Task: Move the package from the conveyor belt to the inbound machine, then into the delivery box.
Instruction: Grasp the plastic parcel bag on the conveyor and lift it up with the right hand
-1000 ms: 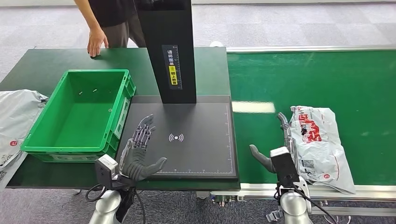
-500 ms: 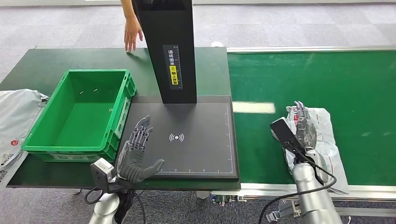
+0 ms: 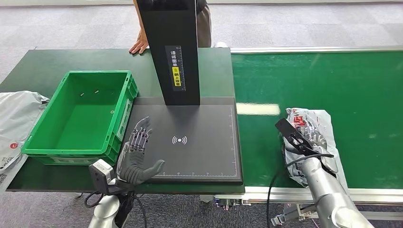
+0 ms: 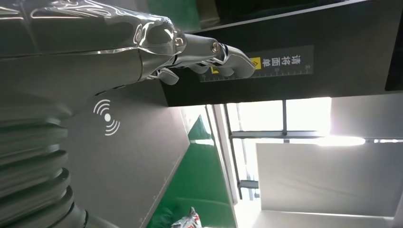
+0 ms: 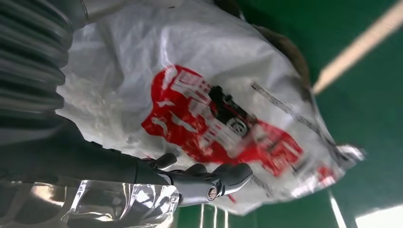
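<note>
The package (image 3: pixel 317 124), a white plastic bag with red print, lies bunched on the green conveyor belt (image 3: pixel 332 76) at the near right. My right hand (image 3: pixel 304 141) lies open over its left side. In the right wrist view the package (image 5: pixel 214 95) presses against the palm and the fingers (image 5: pixel 209 183) lie open along it. My left hand (image 3: pixel 135 154) hovers open, fingers spread, over the near left corner of the inbound machine's black plate (image 3: pixel 204 152). The green delivery box (image 3: pixel 81 114) stands left of the plate with nothing in it.
The machine's black tower (image 3: pixel 173 52) rises at the back of the plate. A person's hand (image 3: pixel 139 46) rests on the table's far edge behind it. White bags (image 3: pixel 16 114) lie at the far left, beside the box.
My right hand has swung from beside the package onto it; the bag has bunched up and shifted slightly left. The person has stepped right, behind the tower. My left hand has barely moved.
</note>
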Robot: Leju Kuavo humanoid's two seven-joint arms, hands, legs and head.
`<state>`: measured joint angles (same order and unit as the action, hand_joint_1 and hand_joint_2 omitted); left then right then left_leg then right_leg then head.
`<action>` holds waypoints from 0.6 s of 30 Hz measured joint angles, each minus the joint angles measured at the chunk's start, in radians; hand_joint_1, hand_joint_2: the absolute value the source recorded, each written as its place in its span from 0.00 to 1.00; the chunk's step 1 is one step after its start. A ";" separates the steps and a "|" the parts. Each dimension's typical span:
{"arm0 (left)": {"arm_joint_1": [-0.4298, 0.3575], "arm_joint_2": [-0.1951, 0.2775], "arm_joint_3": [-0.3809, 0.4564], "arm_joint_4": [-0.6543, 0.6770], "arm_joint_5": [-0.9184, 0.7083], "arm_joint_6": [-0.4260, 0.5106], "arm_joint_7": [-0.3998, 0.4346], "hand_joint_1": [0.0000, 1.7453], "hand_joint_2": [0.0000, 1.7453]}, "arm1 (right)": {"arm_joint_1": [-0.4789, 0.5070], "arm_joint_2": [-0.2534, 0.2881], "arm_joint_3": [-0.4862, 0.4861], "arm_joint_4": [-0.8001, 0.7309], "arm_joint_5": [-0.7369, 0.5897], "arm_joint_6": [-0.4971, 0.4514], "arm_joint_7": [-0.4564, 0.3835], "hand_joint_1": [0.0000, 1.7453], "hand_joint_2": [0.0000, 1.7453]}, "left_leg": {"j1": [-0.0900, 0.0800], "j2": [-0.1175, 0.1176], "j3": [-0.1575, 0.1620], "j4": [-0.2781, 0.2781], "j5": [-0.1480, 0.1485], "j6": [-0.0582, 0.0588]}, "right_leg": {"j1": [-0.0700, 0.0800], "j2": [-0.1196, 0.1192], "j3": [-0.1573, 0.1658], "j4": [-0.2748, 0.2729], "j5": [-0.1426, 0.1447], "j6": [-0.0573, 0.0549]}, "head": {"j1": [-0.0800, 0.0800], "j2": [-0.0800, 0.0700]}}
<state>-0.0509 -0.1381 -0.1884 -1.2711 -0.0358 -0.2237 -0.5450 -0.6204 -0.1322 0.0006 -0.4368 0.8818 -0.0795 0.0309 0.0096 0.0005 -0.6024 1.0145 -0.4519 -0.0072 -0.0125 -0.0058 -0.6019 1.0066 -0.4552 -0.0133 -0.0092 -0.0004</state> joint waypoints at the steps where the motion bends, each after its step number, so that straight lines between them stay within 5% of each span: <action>1: -0.001 0.000 0.000 0.000 0.001 0.003 0.005 0.00 1.00 | -0.006 -0.004 0.010 0.015 0.019 0.028 0.036 0.00 1.00 | 0.000 0.000 0.000 0.000 0.000 0.000 | 0.000 0.000 0.000 0.000 0.000 0.000 | 0.000 0.000; 6: -0.002 -0.003 -0.002 0.002 0.003 0.013 0.013 0.00 1.00 | -0.009 -0.021 0.069 0.066 0.110 0.119 0.172 0.00 1.00 | 0.000 0.000 0.000 0.000 0.000 0.000 | 0.000 0.000 0.000 0.000 0.000 0.000 | 0.000 0.000; 13: -0.001 -0.004 -0.008 0.006 0.003 0.018 0.013 0.00 1.00 | -0.008 -0.027 0.116 0.088 0.141 0.132 0.208 0.03 1.00 | 0.000 -0.001 0.000 0.000 0.000 0.000 | 0.000 -0.001 0.001 0.000 0.000 0.000 | 0.000 0.000; 17: 0.000 -0.004 -0.012 0.007 0.002 0.023 0.018 0.00 1.00 | -0.009 -0.027 0.138 0.092 0.168 0.150 0.241 1.00 1.00 | 0.000 -0.001 0.001 0.001 0.000 0.000 | 0.000 -0.002 0.002 0.000 0.000 0.000 | 0.000 0.000; 18: 0.000 -0.004 -0.013 0.007 0.002 0.024 0.019 0.00 1.00 | -0.010 -0.027 0.143 0.093 0.172 0.156 0.246 1.00 1.00 | 0.000 -0.002 0.001 0.001 0.000 0.000 | 0.000 -0.002 0.003 0.000 0.000 0.000 | 0.000 0.000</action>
<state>-0.0513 -0.1419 -0.2019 -1.2642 -0.0339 -0.1997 -0.5264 -0.6301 -0.1590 0.1435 -0.3436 1.0537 0.0769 0.2766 0.0096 -0.0011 -0.6013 1.0154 -0.4519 -0.0070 -0.0124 -0.0080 -0.5993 1.0063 -0.4553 -0.0130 -0.0092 -0.0004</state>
